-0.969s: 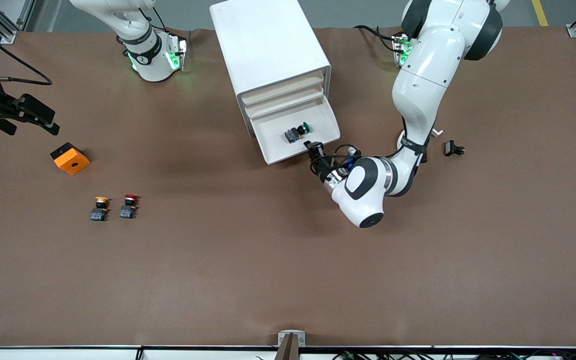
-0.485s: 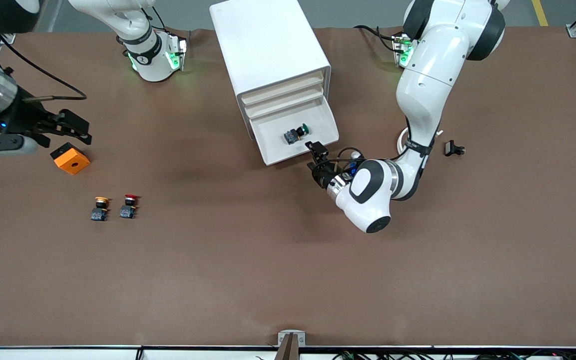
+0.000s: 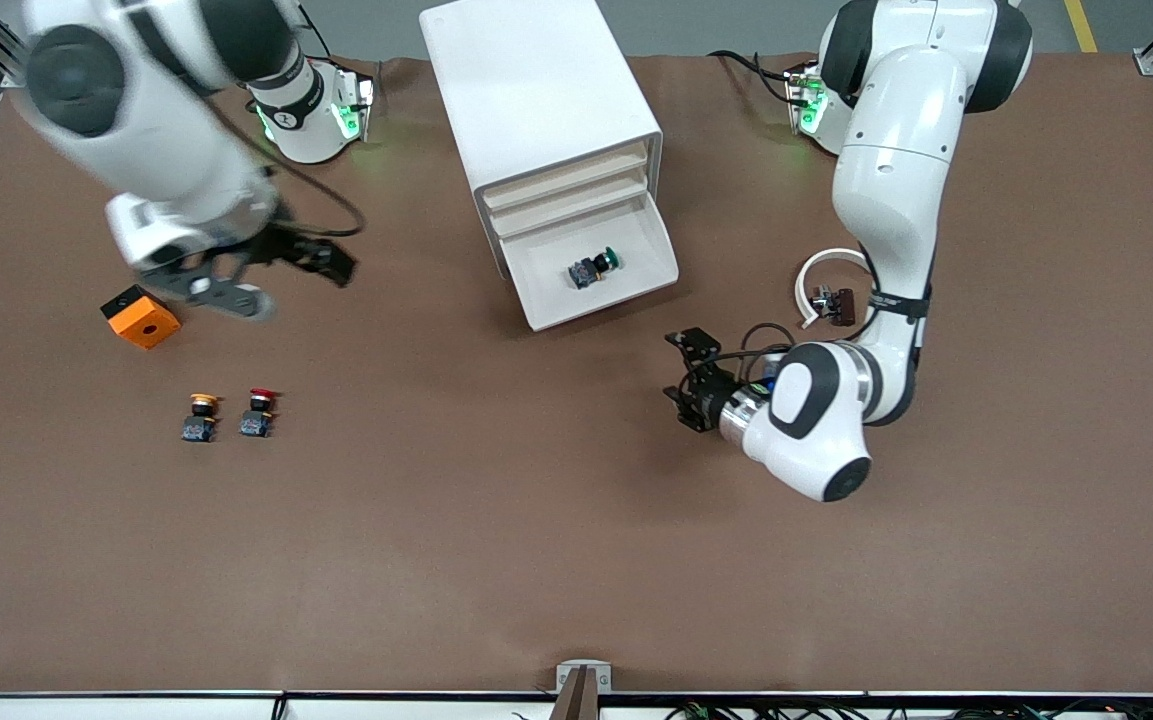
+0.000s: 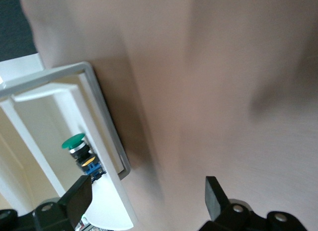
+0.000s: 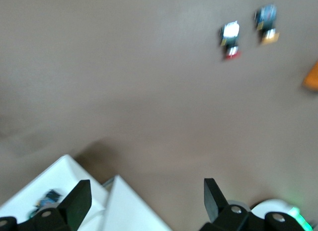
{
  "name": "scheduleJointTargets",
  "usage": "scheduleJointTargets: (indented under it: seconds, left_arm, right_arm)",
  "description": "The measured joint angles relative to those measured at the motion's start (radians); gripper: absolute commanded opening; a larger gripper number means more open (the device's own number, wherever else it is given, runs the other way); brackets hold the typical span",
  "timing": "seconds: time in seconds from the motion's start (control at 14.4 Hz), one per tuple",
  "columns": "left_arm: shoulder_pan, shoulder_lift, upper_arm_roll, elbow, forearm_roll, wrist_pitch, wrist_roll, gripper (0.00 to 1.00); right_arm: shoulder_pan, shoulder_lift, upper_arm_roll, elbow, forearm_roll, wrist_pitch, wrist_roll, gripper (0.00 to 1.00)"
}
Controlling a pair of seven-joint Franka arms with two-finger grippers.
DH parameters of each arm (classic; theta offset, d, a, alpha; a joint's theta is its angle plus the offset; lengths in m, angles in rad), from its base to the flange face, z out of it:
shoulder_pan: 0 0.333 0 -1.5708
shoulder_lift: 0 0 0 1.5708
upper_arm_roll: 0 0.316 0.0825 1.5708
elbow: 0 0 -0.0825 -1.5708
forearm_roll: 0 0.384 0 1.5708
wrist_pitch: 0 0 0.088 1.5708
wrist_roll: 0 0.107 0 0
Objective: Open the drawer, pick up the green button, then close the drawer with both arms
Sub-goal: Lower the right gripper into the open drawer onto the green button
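- Here, the drawer (image 3: 591,268), lowest of three cream-fronted ones in my smooth white boxy cabinet (image 3: 539,95), stands pulled out, a shallow white tray.
- The button (image 3: 593,267) lies on its side inside the drawer: round green cap, black body, blue base.
- My left gripper (image 3: 688,380), black, jaws spread and empty, hangs over the matte brown counter (image 3: 576,560) near the drawer's front.
- My right gripper (image 3: 281,272), jaws apart and empty, is over the counter beside an orange block (image 3: 141,317).
- No writing is legible.
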Motion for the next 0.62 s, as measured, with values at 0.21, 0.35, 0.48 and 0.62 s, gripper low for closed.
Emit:
scheduleJointTargets:
  seconds: [0.21, 0.35, 0.48, 0.62]
  left_arm:
    - [0.000, -0.021, 0.071, 0.014, 0.008, 0.000, 0.197, 1.00]
    - [0.000, -0.046, 0.100, 0.015, 0.080, 0.003, 0.363, 1.00]
    - [0.000, -0.070, 0.111, 0.016, 0.168, 0.036, 0.471, 1.00]
    - [0.000, -0.094, 0.117, 0.018, 0.266, 0.057, 0.556, 1.00]
  right_arm:
    - [0.117, 0.057, 0.000, -0.005, 0.000, 0.063, 0.280, 1.00]
    - [0.186, 0.109, 0.000, -0.009, 0.000, 0.127, 0.437, 1.00]
    - [0.253, 0.164, 0.000, -0.014, 0.000, 0.208, 0.569, 1.00]
    - [0.308, 0.225, -0.001, -0.016, 0.000, 0.290, 0.668, 1.00]
